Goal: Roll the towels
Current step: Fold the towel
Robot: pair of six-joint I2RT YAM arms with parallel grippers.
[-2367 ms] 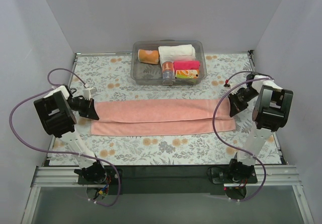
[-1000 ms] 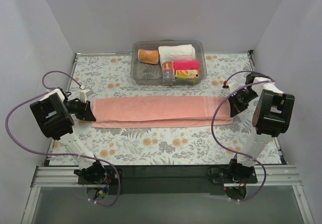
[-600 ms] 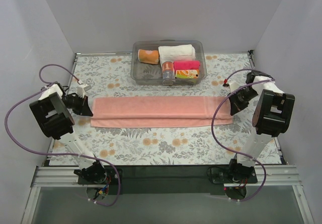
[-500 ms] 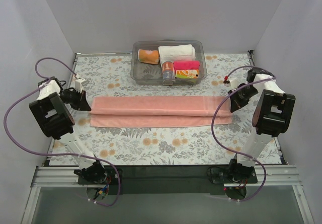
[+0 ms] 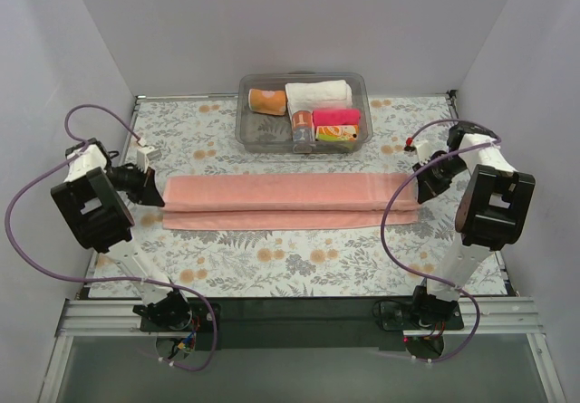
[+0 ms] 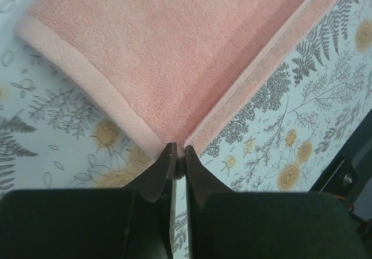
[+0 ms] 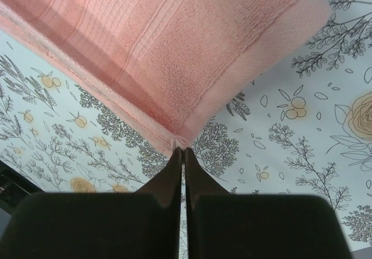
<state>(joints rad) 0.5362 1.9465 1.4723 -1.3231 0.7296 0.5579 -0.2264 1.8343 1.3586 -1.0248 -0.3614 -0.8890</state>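
Top external view: a large salmon-pink terry towel [image 5: 290, 201] lies on the floral-printed tabletop [image 5: 272, 258] just on the near side of the clear plastic bin [image 5: 243, 118]. It is being folded lengthwise into a narrow band that runs past the bin on both sides. The left gripper [image 5: 156, 195] holds the end of the band to the left of the bin, and the right gripper [image 5: 419, 188] holds the end to the bin's right.

Left wrist view: the left gripper's jaws are pressed together on the towel's near corner, where the folded layers meet at the hem. Right wrist view: the right gripper's jaws are likewise pinched on a corner tip.

Holding both ends at once probably keeps the band taut and its layers aligned, so that the edges stay square for rolling. The fold is still under way and no roll has been started.

Inside the bin, a small teal-red-white patterned cloth [image 5: 302, 129] stands among other rolled items, untouched.
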